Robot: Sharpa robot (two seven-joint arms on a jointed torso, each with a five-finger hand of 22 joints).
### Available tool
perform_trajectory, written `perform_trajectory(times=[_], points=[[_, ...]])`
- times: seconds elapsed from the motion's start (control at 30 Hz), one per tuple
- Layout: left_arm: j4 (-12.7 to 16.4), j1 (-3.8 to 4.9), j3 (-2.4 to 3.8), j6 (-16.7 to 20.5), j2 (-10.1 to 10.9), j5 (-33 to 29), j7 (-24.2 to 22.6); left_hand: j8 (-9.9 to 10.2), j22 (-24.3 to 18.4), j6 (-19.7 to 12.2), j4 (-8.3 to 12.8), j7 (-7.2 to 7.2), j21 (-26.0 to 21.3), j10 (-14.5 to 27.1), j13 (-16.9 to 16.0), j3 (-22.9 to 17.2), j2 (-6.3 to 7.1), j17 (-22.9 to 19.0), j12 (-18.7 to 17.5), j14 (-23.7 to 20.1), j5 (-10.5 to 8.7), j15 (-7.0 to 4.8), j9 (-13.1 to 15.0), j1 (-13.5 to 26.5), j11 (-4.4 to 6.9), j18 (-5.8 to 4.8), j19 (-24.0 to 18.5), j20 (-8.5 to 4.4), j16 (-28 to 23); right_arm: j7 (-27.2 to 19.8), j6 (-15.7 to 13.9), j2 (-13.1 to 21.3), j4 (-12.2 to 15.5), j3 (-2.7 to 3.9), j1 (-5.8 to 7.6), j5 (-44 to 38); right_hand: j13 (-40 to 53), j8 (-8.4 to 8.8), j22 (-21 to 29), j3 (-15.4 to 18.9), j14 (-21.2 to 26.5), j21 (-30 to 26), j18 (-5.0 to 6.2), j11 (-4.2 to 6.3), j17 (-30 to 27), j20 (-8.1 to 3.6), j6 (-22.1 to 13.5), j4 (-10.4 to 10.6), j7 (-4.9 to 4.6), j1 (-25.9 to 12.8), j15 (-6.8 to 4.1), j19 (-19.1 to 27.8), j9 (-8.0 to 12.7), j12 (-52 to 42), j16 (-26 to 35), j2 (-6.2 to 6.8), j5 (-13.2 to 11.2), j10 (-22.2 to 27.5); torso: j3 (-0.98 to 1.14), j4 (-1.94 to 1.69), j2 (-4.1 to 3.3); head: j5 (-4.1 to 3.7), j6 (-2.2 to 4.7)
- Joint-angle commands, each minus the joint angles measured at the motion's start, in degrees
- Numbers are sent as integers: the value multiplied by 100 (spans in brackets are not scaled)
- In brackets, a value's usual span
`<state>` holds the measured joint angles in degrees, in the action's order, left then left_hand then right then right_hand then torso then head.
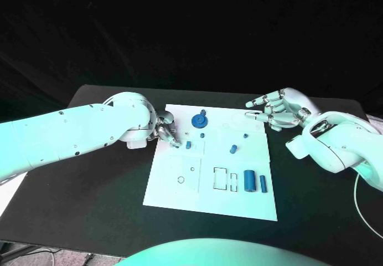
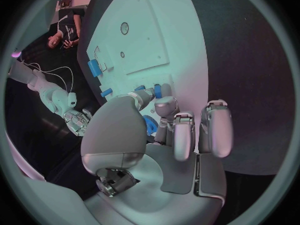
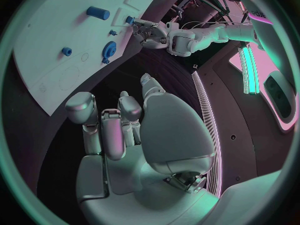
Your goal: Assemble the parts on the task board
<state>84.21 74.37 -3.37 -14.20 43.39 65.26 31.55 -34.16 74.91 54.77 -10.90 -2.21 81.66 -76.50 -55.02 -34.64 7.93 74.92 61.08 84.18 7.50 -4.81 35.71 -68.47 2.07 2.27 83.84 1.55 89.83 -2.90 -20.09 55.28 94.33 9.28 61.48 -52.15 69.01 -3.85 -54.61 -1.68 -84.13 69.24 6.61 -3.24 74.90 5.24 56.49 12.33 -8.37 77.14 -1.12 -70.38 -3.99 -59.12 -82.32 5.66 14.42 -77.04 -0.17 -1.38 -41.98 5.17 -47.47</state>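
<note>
From the head view, the flat white task board [image 1: 209, 191] is lying in the middle of the black table [image 1: 319, 216]. The left hand [image 1: 164, 130] is sitting at the board's left edge, fingers reaching onto it beside a small blue peg [image 1: 189, 146]. I cannot tell if it is pinching anything. A round blue gear part [image 1: 200, 119] is lying flat near the board's far edge. A second small blue peg [image 1: 234, 148] is standing near the middle. A blue cylinder [image 1: 250, 180] and a thin blue bar [image 1: 263, 183] are lying side by side near the board's right edge. The right hand [image 1: 279, 108] is hovering past the board's far right corner, fingers spread apart and holding nothing.

From the left wrist view, the left hand [image 2: 169, 130] is curling its fingers over the board [image 2: 147, 40], with blue pieces just beyond its fingertips.

From the right wrist view, the right hand [image 3: 125, 130] is hanging beside the board [image 3: 50, 50], fingers apart, not touching it. The gear part [image 3: 109, 50] is lying flat near the board's edge.
</note>
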Motion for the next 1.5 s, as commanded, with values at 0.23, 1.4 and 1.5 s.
perform_trajectory(times=[0.23, 1.4, 1.5], points=[[-120, -36, -30, -474, -149, -138, 400, -34, 883, 150, 453, 58, 49, -103, -50, -626, -173, 1508, 63, 582, 15, -31, -99, 471, 19, -7, 211, -23, 17, -41, 92, -1, 17, 0, -4, -17, -6, -7, 5, 42, -306, -20, 47, 8, 241, -4, 0, -3, 17, -8, 8, 13, -7, 16, 35, -67, 34, 51, 4, -1, -2, -6, -16], [-242, -34, -29, -558, -257, 13, 527, 29, 1048, 479, 223, 139, 217, -282, -239, 226, -98, 1508, 200, 582, -8, -73, -404, 1260, 78, -57, 316, -63, 17, -43, 96, 5, 31, 0, -4, -17, -19, -6, 12, 56, -303, -27, 48, 7, 228, -5, 0, -1, 17, -6, 8, 14, -7, 30, 47, -70, 39, 62, -1, -2, -2, -30, -52], [-248, -34, -29, -559, -260, 19, 529, 34, 1049, 491, 198, 139, 216, -285, -241, 306, -89, 1508, 199, 582, -9, -73, -421, 1288, 78, -57, 316, -64, 17, -44, 95, 6, 31, 0, -4, -17, -19, -6, 12, 56, -303, -27, 48, 7, 228, -5, 0, -1, 17, -6, 8, 14, -7, 30, 47, -70, 39, 62, -1, -1, 0, -33, -57]])
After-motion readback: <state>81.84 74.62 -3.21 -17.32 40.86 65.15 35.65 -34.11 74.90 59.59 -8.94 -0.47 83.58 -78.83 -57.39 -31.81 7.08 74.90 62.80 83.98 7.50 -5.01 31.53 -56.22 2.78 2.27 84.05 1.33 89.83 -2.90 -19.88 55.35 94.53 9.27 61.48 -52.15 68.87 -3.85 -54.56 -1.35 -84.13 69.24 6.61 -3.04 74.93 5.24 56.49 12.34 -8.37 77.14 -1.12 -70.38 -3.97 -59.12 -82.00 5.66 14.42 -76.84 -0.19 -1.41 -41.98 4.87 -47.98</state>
